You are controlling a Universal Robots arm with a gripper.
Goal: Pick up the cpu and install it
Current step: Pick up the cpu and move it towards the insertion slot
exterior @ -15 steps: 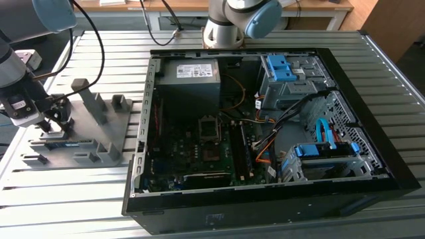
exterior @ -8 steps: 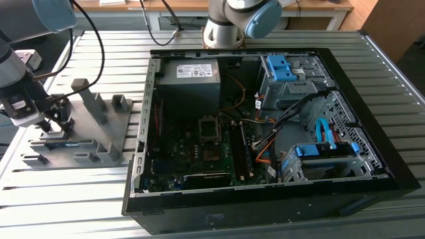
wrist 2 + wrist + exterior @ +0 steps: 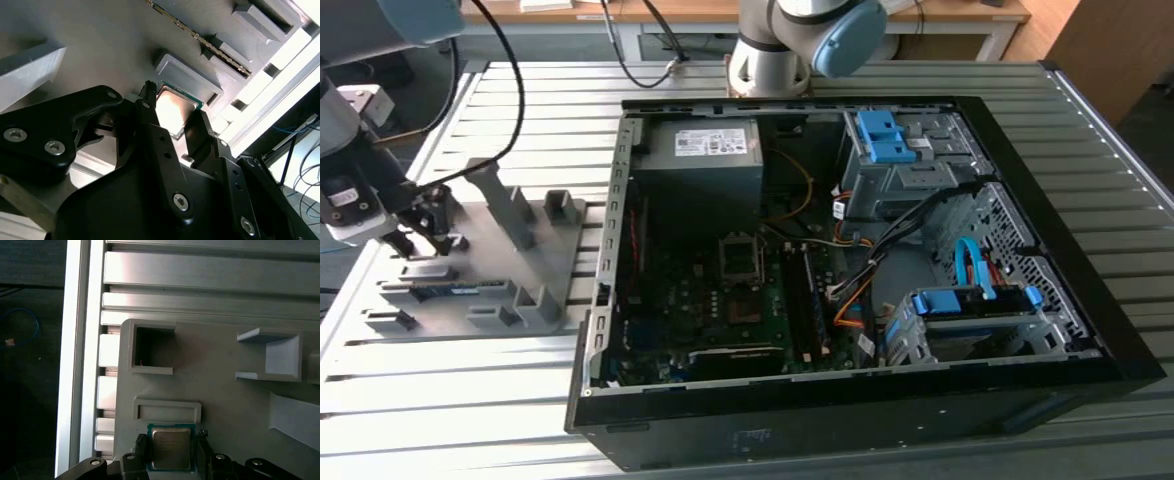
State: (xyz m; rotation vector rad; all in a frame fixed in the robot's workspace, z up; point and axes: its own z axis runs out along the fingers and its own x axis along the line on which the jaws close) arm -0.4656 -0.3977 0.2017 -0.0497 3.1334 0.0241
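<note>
exterior view: the gripper (image 3: 424, 245) is working low over the grey fixture plate (image 3: 487, 258), at 9 o'clock from the computer case (image 3: 854, 420). both wrist views: its fingers (image 3: 141, 451) are clamping the cpu (image 3: 174, 111) (image 3: 171, 447), which is just off the plate.

Shows a smooth pale metal lid on the cpu (image 3: 171, 449), glossy enough to flare white, edged with green board. Presents black semi-gloss bodywork on the gripper (image 3: 174, 107), probably moulded plastic, with bright metal screws (image 3: 180, 201). Offers matt grey plastic across the fixture plate (image 3: 225, 385). Displays ribbed aluminium with satin sheen on the table (image 3: 200, 275). Has matt black painted sheet metal on the computer case (image 3: 854, 420).
</note>
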